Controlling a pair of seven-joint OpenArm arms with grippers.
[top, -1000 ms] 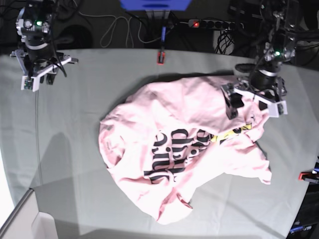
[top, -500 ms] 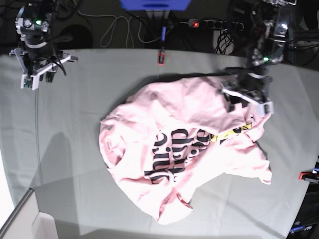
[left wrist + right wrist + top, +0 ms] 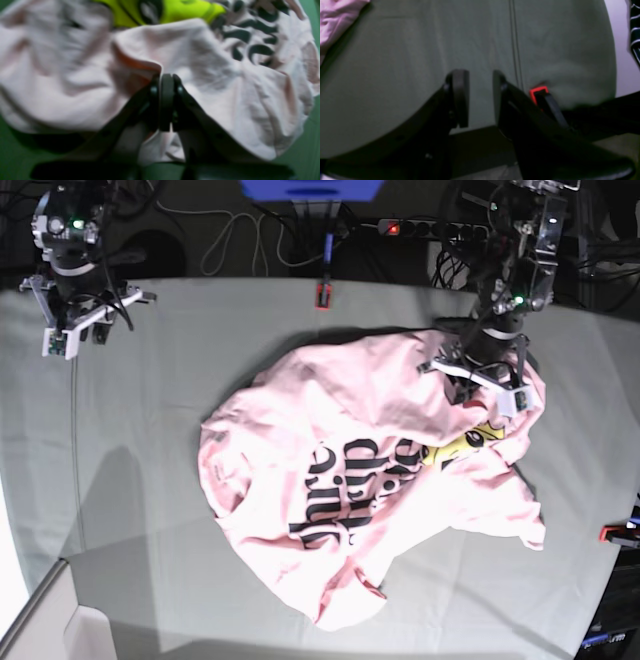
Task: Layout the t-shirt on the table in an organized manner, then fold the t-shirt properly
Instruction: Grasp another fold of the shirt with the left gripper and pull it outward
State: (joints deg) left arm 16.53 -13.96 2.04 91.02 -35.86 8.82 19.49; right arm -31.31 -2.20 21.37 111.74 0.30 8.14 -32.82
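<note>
The pale pink t-shirt point(image 3: 350, 470) lies crumpled on the grey-green table point(image 3: 180, 380), black lettering and a yellow graphic facing up. My left gripper point(image 3: 478, 383) is at the shirt's far right edge, shut on a fold of the cloth. In the left wrist view its fingertips point(image 3: 166, 100) press together on the t-shirt point(image 3: 225, 95), with the fabric bunched around them. My right gripper point(image 3: 72, 332) hovers over the table's far left corner, away from the shirt. Its fingers point(image 3: 480, 97) stand apart with nothing between them; a bit of t-shirt point(image 3: 335, 17) shows top left.
A red clamp point(image 3: 322, 294) sits on the table's far edge and another point(image 3: 618, 533) at the right edge; one clamp point(image 3: 537, 91) shows near my right fingers. Cables and a power strip point(image 3: 430, 228) lie behind the table. A white box point(image 3: 60, 630) stands at the near left corner.
My left gripper went from wide open to shut, sliding left and back onto the shirt's far right edge and bunching the cloth. The right arm barely moved.
</note>
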